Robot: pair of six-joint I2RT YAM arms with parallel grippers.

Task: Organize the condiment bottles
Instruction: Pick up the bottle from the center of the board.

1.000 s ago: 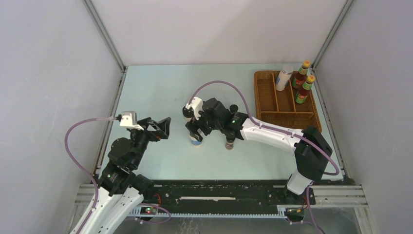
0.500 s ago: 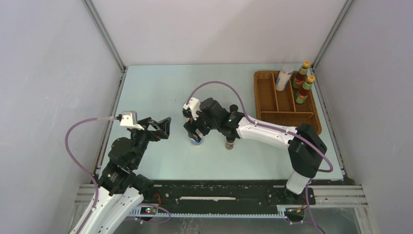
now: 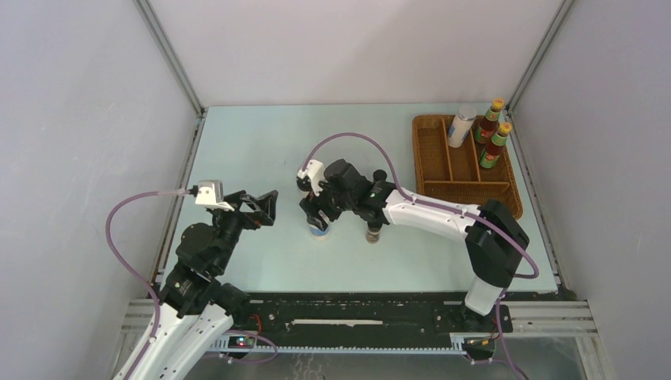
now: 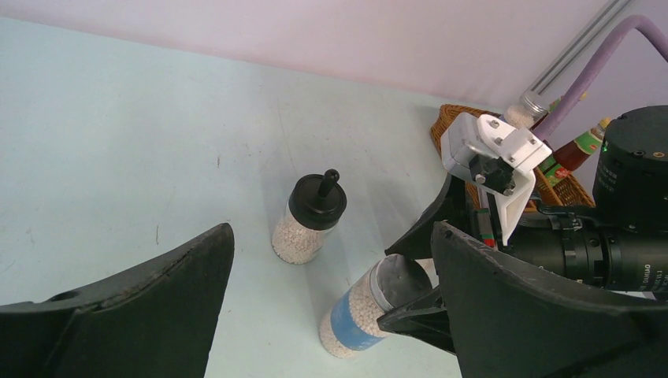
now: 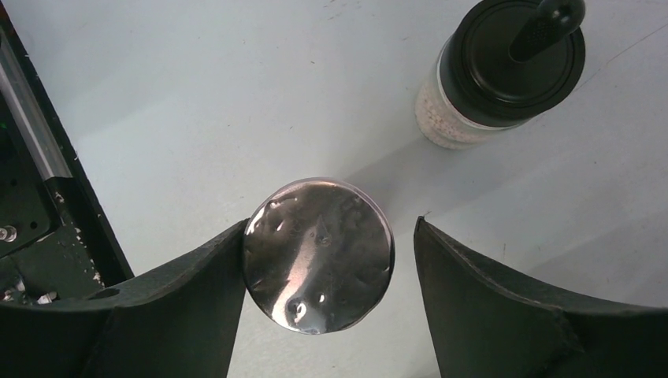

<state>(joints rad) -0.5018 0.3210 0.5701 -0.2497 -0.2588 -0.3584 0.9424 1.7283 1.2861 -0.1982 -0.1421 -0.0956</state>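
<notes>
Right tool [image 5: 331,230] open around silver-lidded jar [image 5: 319,260], gap one side, half-hidden overhead, left tool [image 4: 332,232] wide, empty

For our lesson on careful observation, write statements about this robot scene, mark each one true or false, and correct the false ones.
1. The right gripper has its jaws either side of a silver-lidded jar. True.
2. The left gripper holds a black-lidded jar. False: that gripper is open and empty, and the jar stands on the table.
3. Two red sauce bottles stand in the wicker tray. True.
4. The silver-lidded jar between the right jaws lies on its side. False: it stands upright.
</notes>
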